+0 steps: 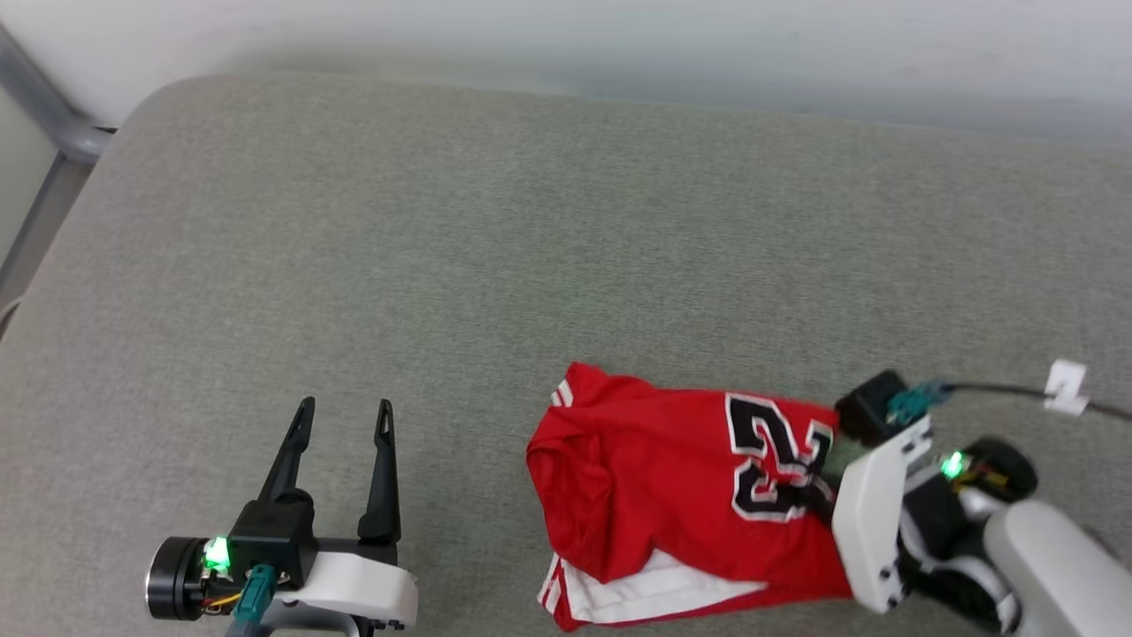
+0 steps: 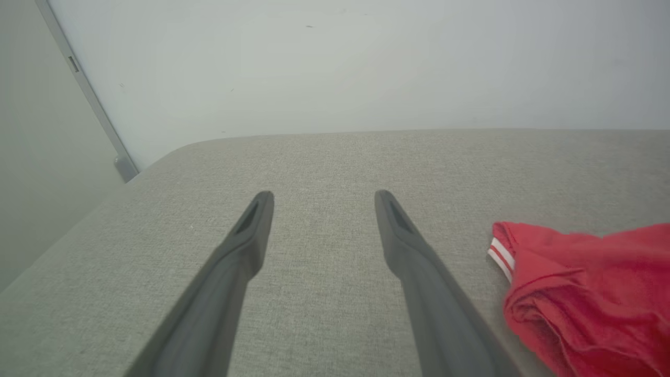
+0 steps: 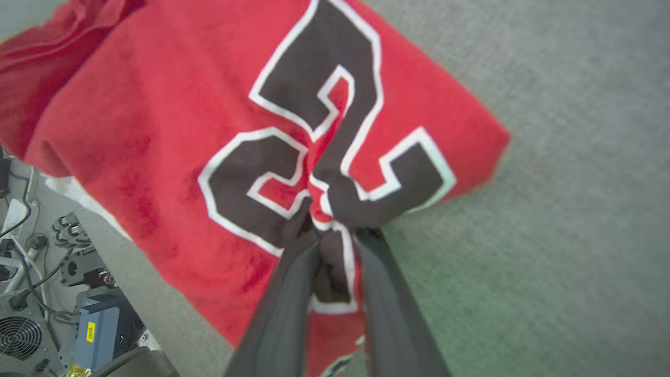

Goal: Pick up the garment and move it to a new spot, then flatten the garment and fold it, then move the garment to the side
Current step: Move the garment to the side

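Observation:
The garment (image 1: 654, 495) is a red jersey with dark, white-outlined lettering and white striped trim. It lies bunched on the grey cushion at the lower middle right. My right gripper (image 1: 818, 495) comes in from the right, and its fingers are pinched together on a fold of the lettered fabric. In the right wrist view the right gripper (image 3: 335, 230) grips a tuck of the garment (image 3: 157, 131) between both fingers. My left gripper (image 1: 345, 409) rests open at the lower left, well clear of the cloth. In the left wrist view the left gripper (image 2: 322, 196) holds nothing, with the garment (image 2: 591, 283) off to its right.
The grey upholstered surface (image 1: 495, 248) stretches far and left, ending at a pale wall. A metal frame (image 1: 53, 124) stands past the left corner. A cable with a white tag (image 1: 1066, 387) trails from my right wrist. Robot base hardware (image 3: 31, 314) sits below the near edge.

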Available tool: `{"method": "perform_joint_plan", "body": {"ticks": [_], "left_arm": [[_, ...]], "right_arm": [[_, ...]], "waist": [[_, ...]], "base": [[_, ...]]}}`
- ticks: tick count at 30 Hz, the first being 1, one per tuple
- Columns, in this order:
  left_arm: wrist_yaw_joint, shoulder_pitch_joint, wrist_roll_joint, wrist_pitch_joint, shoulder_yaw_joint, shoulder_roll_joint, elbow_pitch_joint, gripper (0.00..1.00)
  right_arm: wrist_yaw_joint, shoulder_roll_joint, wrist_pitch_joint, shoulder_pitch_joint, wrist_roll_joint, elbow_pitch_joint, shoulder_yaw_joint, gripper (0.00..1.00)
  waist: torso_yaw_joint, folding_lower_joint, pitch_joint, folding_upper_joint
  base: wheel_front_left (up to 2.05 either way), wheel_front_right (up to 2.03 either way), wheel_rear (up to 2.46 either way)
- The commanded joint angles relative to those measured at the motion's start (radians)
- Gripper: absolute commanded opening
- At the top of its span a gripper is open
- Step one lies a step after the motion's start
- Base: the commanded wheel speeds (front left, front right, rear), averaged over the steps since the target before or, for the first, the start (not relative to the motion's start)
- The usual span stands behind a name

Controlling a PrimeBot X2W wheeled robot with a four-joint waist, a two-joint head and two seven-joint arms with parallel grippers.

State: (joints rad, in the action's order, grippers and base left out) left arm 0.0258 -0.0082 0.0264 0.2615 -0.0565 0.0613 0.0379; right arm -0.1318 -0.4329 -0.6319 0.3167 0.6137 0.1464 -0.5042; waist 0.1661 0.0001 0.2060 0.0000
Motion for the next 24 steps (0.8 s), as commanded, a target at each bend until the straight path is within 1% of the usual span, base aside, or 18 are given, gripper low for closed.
{"method": "perform_joint_plan", "body": {"ticks": [1, 6, 14, 19, 24], "left_arm": [[-0.001, 0.006, -0.005, 0.005, 0.003, 0.001, -0.001, 1.0], [0.001, 0.018, -0.005, 0.005, 0.014, 0.0, -0.011, 1.0], [0.0, 0.0, -0.007, 0.005, 0.033, 0.007, -0.031, 1.0], [0.004, -0.017, -0.016, 0.005, 0.042, 0.013, -0.051, 1.0], [-0.006, -0.052, -0.021, 0.005, 0.044, 0.029, -0.071, 1.0]], "right_arm": [[0.002, -0.016, 0.007, 0.03, -0.006, -0.007, 0.006, 0.0], [0.002, -0.084, 0.035, 0.106, -0.055, -0.07, 0.001, 0.0], [0.002, -0.186, 0.027, 0.216, -0.101, -0.121, 0.023, 0.0], [0.002, -0.231, 0.017, 0.257, -0.114, -0.114, 0.069, 0.0], [0.002, -0.268, 0.022, 0.28, -0.136, -0.069, 0.163, 0.0]], "waist": [[-0.014, -0.0001, -0.005, 0.0], [-0.079, -0.0001, -0.005, 0.0], [-0.205, -0.0001, 0.026, 0.0], [-0.267, -0.0001, 0.075, 0.0], [-0.297, -0.0001, 0.148, 0.0]], "base": [[0.0, 0.0, 0.0], [0.0, 0.0, 0.0], [0.0, 0.0, 0.0], [0.0, 0.0, 0.0], [0.0, 0.0, 0.0]]}}
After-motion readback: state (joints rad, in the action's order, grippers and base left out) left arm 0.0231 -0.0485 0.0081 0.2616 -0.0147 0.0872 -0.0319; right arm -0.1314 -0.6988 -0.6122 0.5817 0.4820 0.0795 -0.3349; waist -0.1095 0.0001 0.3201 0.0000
